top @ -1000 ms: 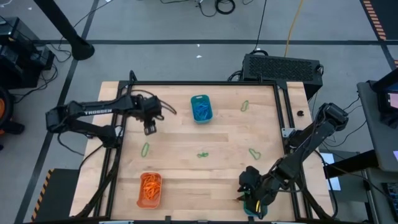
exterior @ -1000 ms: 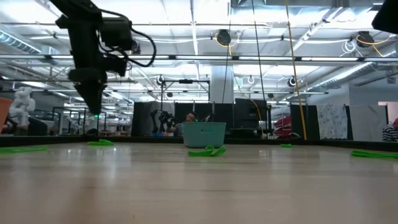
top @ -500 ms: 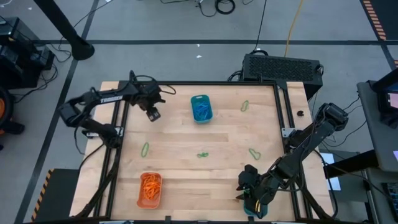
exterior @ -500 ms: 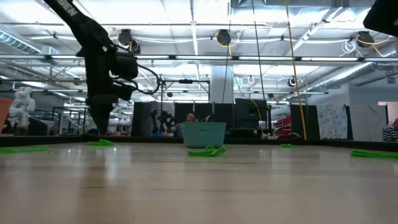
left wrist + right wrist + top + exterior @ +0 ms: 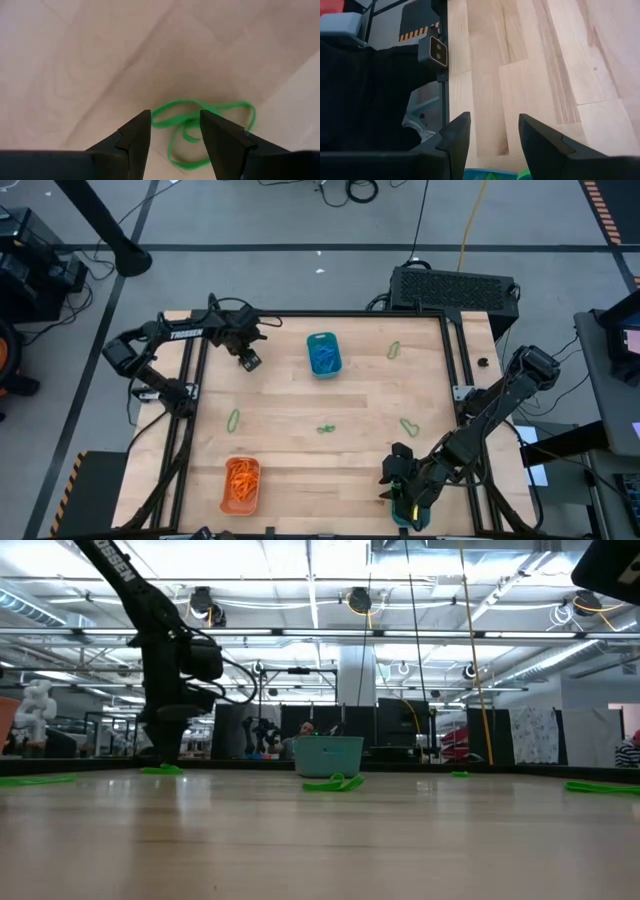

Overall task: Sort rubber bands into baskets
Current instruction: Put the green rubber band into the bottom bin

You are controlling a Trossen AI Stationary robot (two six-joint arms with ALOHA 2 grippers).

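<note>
The left gripper (image 5: 175,131), jaws parted and holding nothing, hangs just above a green rubber band (image 5: 202,131) at the table's (image 5: 330,465) eleven o'clock corner. The right gripper (image 5: 492,132), jaws likewise apart, sits at five o'clock over a teal basket (image 5: 490,175). A second teal basket (image 5: 323,353) stands at twelve o'clock and the orange basket (image 5: 240,484) at seven, with loose green bands (image 5: 326,428) between.

From above I see my left gripper (image 5: 249,361) near the far-left corner of the wooden table (image 5: 290,450), left of the teal basket (image 5: 323,353) holding blue bands. My right gripper (image 5: 398,498) sits at the near-right edge, over a second teal basket (image 5: 404,518) that the arm mostly covers. The orange basket (image 5: 240,484) of orange bands is near-left. Green rubber bands lie loose: one left (image 5: 234,419), one in the middle (image 5: 326,428), one right (image 5: 408,425), one far-right (image 5: 394,350).
</note>
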